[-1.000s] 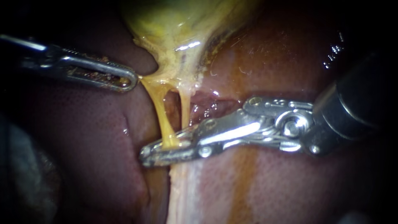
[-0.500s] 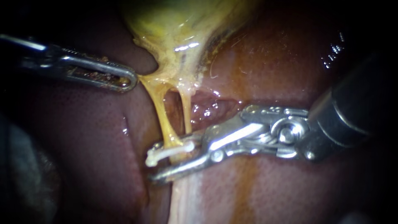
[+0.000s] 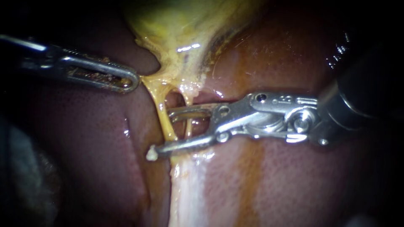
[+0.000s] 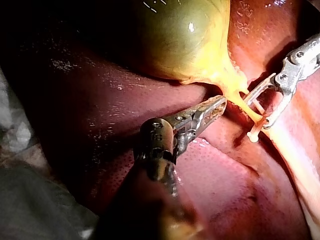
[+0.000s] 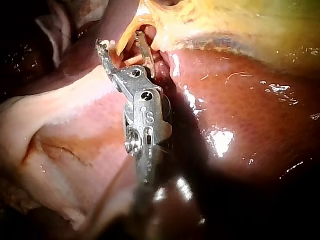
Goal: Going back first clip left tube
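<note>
The yellow gallbladder [image 3: 181, 29] narrows into two thin tubes. A white clip [image 3: 150, 154] sits across the foot of the left tube [image 3: 158, 103], its end poking out past the lower jaw of my right instrument [image 3: 162, 131]. That instrument's jaws stand open, with the left tube passing between them. My left instrument [image 3: 128, 82] is shut on the gallbladder's edge, pulling it sideways. The left wrist view shows the clip [image 4: 252, 135] beside the open right instrument [image 4: 256, 112].
Dark red liver [image 3: 92, 138] lies under and around everything. A pale band of tissue [image 3: 189, 189] runs down from the foot of the tubes. In the left wrist view, grey cloth [image 4: 30, 200] lies beside the liver, behind my left instrument [image 4: 215, 106].
My right instrument's jaws were closed across the left tube a second ago. They have since spread wide, leaving the white clip on that tube. The left instrument has held still.
</note>
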Robot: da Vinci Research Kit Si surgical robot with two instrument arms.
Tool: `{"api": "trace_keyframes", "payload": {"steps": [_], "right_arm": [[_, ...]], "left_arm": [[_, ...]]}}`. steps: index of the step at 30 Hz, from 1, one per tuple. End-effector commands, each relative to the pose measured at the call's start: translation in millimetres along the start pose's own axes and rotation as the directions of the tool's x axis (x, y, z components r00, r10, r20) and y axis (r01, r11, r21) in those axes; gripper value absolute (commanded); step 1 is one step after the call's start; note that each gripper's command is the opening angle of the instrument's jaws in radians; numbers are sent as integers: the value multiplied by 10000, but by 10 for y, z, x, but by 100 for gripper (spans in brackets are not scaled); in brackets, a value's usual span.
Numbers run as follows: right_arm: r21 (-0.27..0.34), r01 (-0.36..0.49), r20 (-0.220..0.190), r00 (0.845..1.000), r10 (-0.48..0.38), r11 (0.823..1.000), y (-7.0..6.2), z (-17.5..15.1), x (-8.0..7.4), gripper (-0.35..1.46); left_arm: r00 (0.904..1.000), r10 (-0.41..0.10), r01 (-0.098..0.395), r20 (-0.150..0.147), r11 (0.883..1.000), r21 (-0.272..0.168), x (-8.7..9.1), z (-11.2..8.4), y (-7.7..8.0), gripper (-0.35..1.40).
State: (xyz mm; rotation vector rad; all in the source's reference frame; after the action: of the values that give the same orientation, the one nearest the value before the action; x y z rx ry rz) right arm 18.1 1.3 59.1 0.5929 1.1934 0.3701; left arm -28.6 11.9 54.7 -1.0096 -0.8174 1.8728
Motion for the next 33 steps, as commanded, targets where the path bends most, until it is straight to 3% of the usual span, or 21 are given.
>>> {"api": "trace_keyframes", "payload": {"steps": [1,3,5,9,18,33], "right_arm": [[-25,25,275,9996,-24,10000,0,-3,3,50],[-85,332,820,9961,-324,9994,-1,-9,6,50],[-29,572,991,9935,-566,9984,-3,-17,7,50],[177,1040,1011,9893,-1053,9944,-12,-40,8,50],[-191,1626,915,9828,-1602,9865,-36,-86,-4,50],[-457,1849,923,9793,-1801,9817,-36,-135,1,50]], "left_arm": [[10000,2,-2,-1,10000,0,0,0,0,-35],[10000,2,-2,0,10000,-1,0,0,0,-35],[10000,3,-3,0,10000,-2,0,0,0,-35],[10000,6,-6,3,10000,-7,-1,-1,0,-35],[10000,13,-13,6,10000,-11,-2,-2,-1,-35],[10000,21,-21,-2,10000,4,-3,1,-1,-35]]}}
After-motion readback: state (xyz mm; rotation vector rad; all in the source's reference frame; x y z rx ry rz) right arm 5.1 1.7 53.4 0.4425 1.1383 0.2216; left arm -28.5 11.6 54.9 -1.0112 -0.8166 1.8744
